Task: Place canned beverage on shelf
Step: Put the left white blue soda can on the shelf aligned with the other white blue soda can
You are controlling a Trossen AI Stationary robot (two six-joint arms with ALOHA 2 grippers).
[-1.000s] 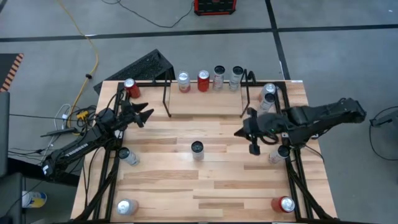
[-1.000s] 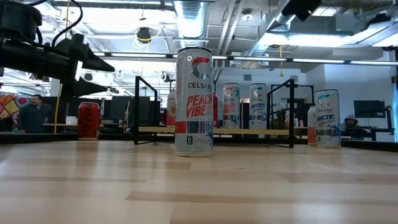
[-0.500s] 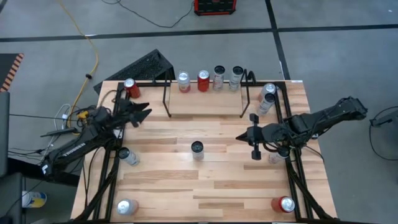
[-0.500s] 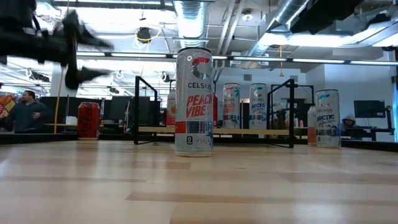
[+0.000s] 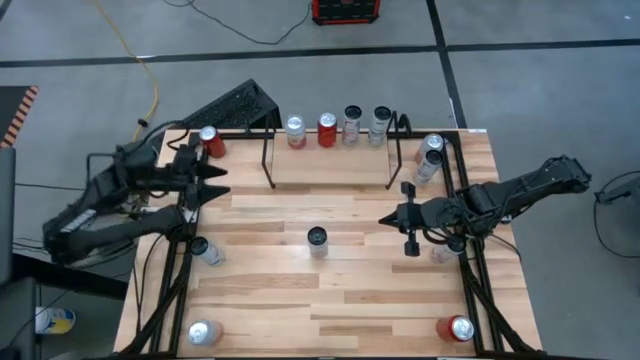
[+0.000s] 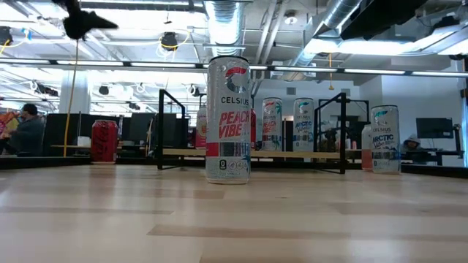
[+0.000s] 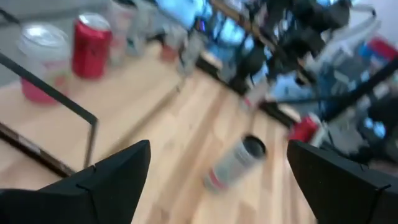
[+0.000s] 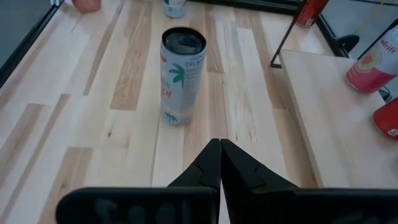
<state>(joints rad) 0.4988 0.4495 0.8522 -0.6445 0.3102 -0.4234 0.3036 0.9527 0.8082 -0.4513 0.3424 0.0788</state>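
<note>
A white "Peach Vibe" can [image 5: 317, 240] stands upright on the middle of the wooden table; it also shows in the low view [image 6: 228, 120] and the right wrist view [image 8: 181, 74]. The shelf [image 5: 330, 168], black rod uprights with a light wood board, stands at the far edge, with several cans [image 5: 338, 127] along its far side. My left gripper [image 5: 222, 182] is open and empty, high over the table's left side, left of the shelf. My right gripper [image 5: 385, 218] is shut and empty, to the right of the can, pointing toward it.
More cans stand by the side rails: a red one at the far left [image 5: 208, 140], two at the left [image 5: 205, 250] [image 5: 203, 332], two at the far right [image 5: 428, 158], one by my right arm [image 5: 445, 248], a red one near right [image 5: 458, 328]. Black rails [image 5: 478, 290] run along both sides.
My left gripper has risen and drawn back toward the table's far left corner, staying open. My right gripper shifted a little toward the near edge, then held still. The centre can has not moved.
</note>
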